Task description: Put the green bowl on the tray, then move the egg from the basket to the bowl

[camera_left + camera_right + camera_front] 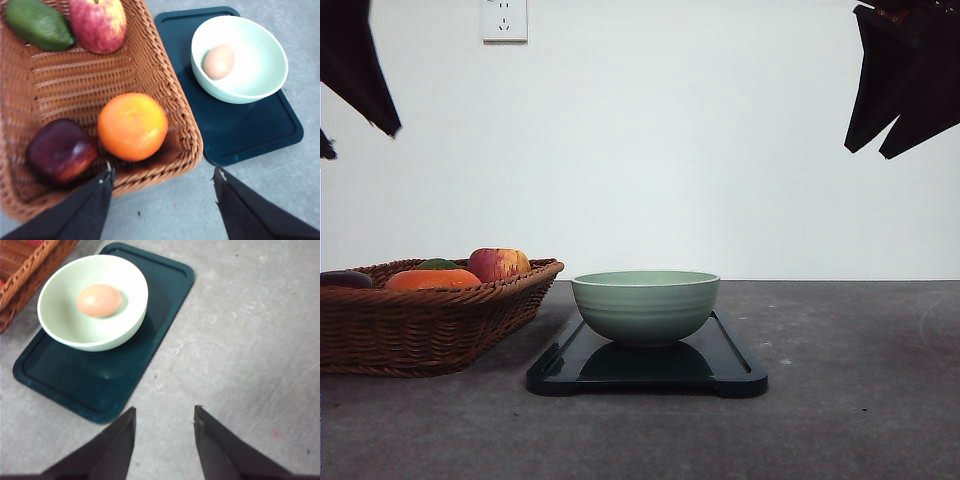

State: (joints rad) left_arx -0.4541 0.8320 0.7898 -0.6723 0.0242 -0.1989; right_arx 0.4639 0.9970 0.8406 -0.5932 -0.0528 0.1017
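The green bowl (pixel 645 305) stands upright on the dark tray (pixel 730 368) at the table's middle. Inside the bowl (pixel 92 302) lies the brown-orange egg (pixel 99 300), also visible as the egg (pixel 219 61) in the left wrist view. The wicker basket (pixel 430 325) sits left of the tray, touching or nearly touching it. My left gripper (pixel 162 187) hangs open high above the basket's corner, nothing between its fingers. My right gripper (pixel 165 425) is open too, raised above bare table to the right of the tray (pixel 100 380). In the front view both grippers hang high, the left gripper (pixel 360 75) and the right gripper (pixel 895 90).
The basket (pixel 165 100) holds an orange fruit (pixel 132 126), a dark red fruit (pixel 60 150), a red-yellow apple (pixel 97 22) and a green avocado-like fruit (pixel 37 22). Grey tabletop (pixel 860 400) lies right of the tray; a white wall with a socket (pixel 504 20) stands behind.
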